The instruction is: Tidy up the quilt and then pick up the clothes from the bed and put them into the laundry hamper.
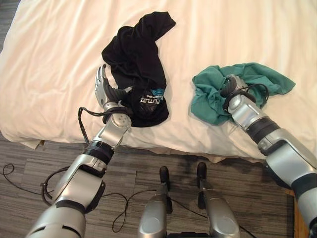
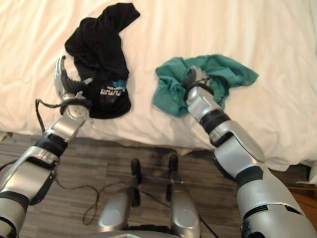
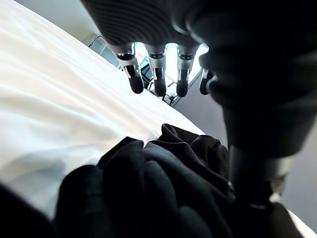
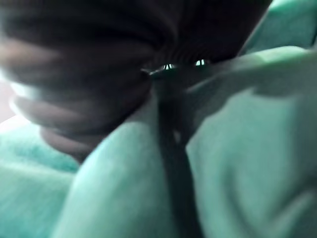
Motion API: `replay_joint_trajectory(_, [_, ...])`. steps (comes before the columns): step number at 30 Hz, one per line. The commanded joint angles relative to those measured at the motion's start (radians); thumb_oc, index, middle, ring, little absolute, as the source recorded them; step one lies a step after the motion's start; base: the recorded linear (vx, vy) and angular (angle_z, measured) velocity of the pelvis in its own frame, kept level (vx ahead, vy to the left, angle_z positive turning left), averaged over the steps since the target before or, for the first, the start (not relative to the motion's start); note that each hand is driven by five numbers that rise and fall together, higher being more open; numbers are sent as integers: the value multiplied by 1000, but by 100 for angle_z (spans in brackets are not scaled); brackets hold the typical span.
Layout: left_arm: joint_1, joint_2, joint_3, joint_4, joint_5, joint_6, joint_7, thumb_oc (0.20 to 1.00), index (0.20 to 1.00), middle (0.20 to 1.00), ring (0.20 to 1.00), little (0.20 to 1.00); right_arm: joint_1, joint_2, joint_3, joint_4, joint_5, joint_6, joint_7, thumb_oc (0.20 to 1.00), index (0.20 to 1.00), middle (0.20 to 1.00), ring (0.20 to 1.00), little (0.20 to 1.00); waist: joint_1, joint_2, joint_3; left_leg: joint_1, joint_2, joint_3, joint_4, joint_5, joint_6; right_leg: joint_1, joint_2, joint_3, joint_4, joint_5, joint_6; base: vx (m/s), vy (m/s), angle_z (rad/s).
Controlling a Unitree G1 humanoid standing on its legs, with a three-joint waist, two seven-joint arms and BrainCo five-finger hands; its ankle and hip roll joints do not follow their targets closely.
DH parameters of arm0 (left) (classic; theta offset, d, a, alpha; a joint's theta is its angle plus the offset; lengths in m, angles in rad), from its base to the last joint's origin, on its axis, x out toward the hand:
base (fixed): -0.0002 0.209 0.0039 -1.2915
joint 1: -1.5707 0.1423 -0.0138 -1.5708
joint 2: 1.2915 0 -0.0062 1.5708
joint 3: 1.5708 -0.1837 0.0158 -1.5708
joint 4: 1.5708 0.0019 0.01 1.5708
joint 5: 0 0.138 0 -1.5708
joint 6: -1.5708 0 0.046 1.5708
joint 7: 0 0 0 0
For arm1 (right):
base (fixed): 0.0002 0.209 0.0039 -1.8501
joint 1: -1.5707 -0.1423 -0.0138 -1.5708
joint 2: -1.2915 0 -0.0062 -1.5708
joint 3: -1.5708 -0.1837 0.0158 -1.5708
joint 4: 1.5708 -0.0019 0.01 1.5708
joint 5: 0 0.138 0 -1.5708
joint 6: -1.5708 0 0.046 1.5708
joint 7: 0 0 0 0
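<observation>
Spread flat and smooth across the bed: the cream quilt, bulky but soft, with 2 light, limp garments on it, a black shirt and, well apart, a teal garment, each best gathered at a bunched fold. Beside the black shirt's near edge: left hand, fingers straight, gripping nothing. Buried in the teal folds: right hand, fingers hidden, grip impossible to tell; nothing else in the way on the bed.

Quilt: cream-white, plain, no pattern. Shirt: black w/ white lettering + small blue mark near the hem. Other garment: teal-green, plain. Floor: dark grey-brown wood-look planks. Left hand: silver fingers, dark tips, dark cover. Right hand: dark cover, silver wrist.
</observation>
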Motion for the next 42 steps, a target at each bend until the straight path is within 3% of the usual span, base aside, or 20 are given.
replay_joint_trajectory(1, [-120,38,20,-19,20,-42,31,1000,1000,1000,1000,1000,-5,34,79,104,54,28,-5,200,200,200,200,200,-2,-56,36,7,-58,50,-7,-112,17,55,-79,74,-48,-35,85,0,0,0])
replay_joint_trajectory(12, [-143,9,2,54,15,54,20,1000,1000,1000,1000,1000,56,26,46,-15,177,-4,-52,200,200,200,200,200,-56,-62,45,11,-44,87,-7,-109,11,30,-68,120,-30,-37,88,15,-2,-7])
replay_joint_trajectory(18, [-139,-10,-13,135,81,24,6,1000,1000,1000,1000,1000,142,-6,20,-119,196,-31,-49,200,200,200,200,200,-106,-69,47,-16,-37,113,-7,-105,9,-22,-56,160,-15,-37,91,17,-3,-20])
replay_joint_trajectory(24, [-111,-3,-15,155,83,57,-9,1000,1000,1000,1000,1000,237,-46,-10,-218,191,-61,-47,200,200,200,200,200,-148,-71,47,-41,-37,133,-5,-103,6,-67,-47,192,-1,-43,91,19,11,-16])
replay_joint_trajectory(25, [-106,-3,-12,164,80,74,-26,677,677,677,677,677,254,-50,-15,-232,191,-70,-51,200,200,200,200,200,-155,-71,47,-45,-37,136,-4,-101,6,-75,-46,196,2,-43,91,15,10,-13])
replay_joint_trajectory(26, [-103,-2,-11,168,80,81,-35,677,677,677,677,677,261,-52,-18,-237,189,-73,-53,200,200,200,200,200,-157,-71,47,-46,-37,138,-3,-101,5,-77,-45,197,3,-44,91,4,2,-9])
replay_joint_trajectory(27, [-99,-1,-9,177,73,90,-51,294,294,294,294,294,272,-58,-20,-249,186,-78,-55,200,200,200,200,200,-162,-71,47,-49,-36,140,-2,-100,5,-81,-46,199,4,-44,91,8,12,-4])
replay_joint_trajectory(28, [-90,0,-3,201,58,91,-73,200,200,200,200,200,293,-68,-31,-275,186,-87,-57,200,200,200,200,200,-173,-72,47,-51,-34,146,-1,-99,3,-89,-43,206,7,-45,90,11,25,-4])
replay_joint_trajectory(33, [-58,-4,21,230,10,34,-68,200,200,200,200,200,333,-86,-61,-317,203,-128,-68,200,200,200,200,200,-190,-70,47,-49,-32,153,3,-97,0,-91,-41,217,11,-51,87,12,31,-10])
replay_joint_trajectory(36, [-6,-18,59,183,-45,-75,-36,200,200,200,200,200,396,-87,-117,-379,280,-235,-92,200,200,200,200,200,-193,-70,47,-29,-33,142,4,-106,3,-68,-41,219,8,-59,83,15,-4,-7])
replay_joint_trajectory(38, [11,-25,74,154,-64,-103,-31,200,200,200,200,200,416,-83,-137,-400,310,-260,-94,200,200,200,200,200,-189,-70,47,-25,-31,139,4,-105,2,-62,-39,221,8,-59,81,1,-10,-2])
replay_joint_trajectory(39, [63,-38,109,86,-95,-186,-19,200,200,200,200,200,481,-78,-187,-440,360,-342,-94,200,200,200,200,200,-186,-70,47,2,-34,123,3,-116,5,-27,-42,216,2,-70,80,15,-37,0])
replay_joint_trajectory(42, [204,-65,177,-111,-87,-270,-74,200,200,200,200,200,631,-69,-292,-529,389,-478,-57,200,200,200,200,200,-166,-71,40,43,-34,94,5,-128,10,24,-41,209,-1,-77,77,18,-68,8])
